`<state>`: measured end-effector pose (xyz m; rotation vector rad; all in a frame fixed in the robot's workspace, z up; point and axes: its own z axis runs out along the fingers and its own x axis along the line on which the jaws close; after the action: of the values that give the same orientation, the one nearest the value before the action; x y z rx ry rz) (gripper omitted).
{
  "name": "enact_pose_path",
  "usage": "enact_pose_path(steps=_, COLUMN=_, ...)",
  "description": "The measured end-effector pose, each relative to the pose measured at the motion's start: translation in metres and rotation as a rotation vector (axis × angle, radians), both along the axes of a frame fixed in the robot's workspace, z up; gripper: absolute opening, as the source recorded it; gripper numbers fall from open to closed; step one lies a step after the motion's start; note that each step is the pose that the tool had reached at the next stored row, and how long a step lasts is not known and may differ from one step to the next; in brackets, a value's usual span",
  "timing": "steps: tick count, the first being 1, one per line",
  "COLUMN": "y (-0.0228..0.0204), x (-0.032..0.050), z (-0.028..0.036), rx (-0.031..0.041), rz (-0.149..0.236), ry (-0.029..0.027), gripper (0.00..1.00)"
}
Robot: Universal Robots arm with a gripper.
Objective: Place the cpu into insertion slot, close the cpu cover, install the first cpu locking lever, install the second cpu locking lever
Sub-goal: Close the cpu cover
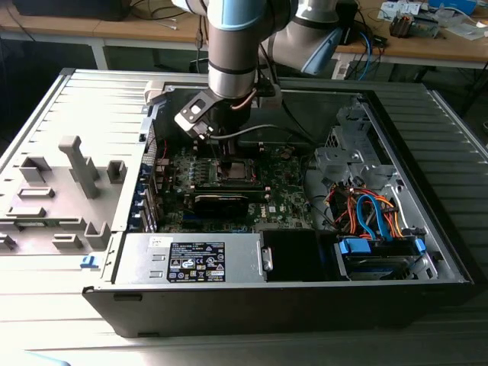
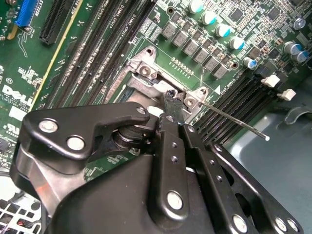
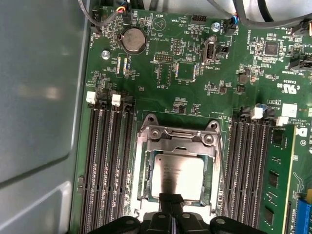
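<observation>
Exterior view: light flooded the table [image 1: 53,305] at eight o'clock, while the case [image 1: 267,309] around my arm [image 1: 232,46] lay dim. First wrist view: a pale glare crossed the cpu [image 3: 176,175].

Looks like a robotics lab or electronics workshop: an opened computer case [image 1: 267,305] on a ribbed grey surface [image 1: 69,305], a robot arm [image 1: 229,46] over it, cluttered wooden workbenches [image 1: 76,34] with cables [image 1: 156,11] behind.
</observation>
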<state>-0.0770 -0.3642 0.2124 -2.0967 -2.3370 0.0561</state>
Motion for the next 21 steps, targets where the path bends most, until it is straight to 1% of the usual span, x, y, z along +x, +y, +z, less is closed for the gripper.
enact_pose_path(steps=4, y=0.0000, x=0.0001, z=-0.0058, rx=-0.0004, rz=0.000, ry=0.0002, gripper=0.11)
enact_pose_path(steps=9, y=-0.0001, x=0.0001, z=-0.0077, rx=-0.0005, rz=0.000, ry=0.0001, gripper=0.11)
enact_pose_path(steps=12, y=0.0002, x=0.0002, z=-0.0060, rx=0.0013, rz=0.001, ry=-0.0010, gripper=0.11)
enact_pose_path(steps=14, y=0.0000, x=0.0002, z=-0.0037, rx=-0.0003, rz=0.001, ry=0.0000, gripper=0.11)
enact_pose_path(steps=21, y=0.0000, x=0.0025, z=-0.0019, rx=-0.0002, rz=0.001, ry=0.0000, gripper=0.11)
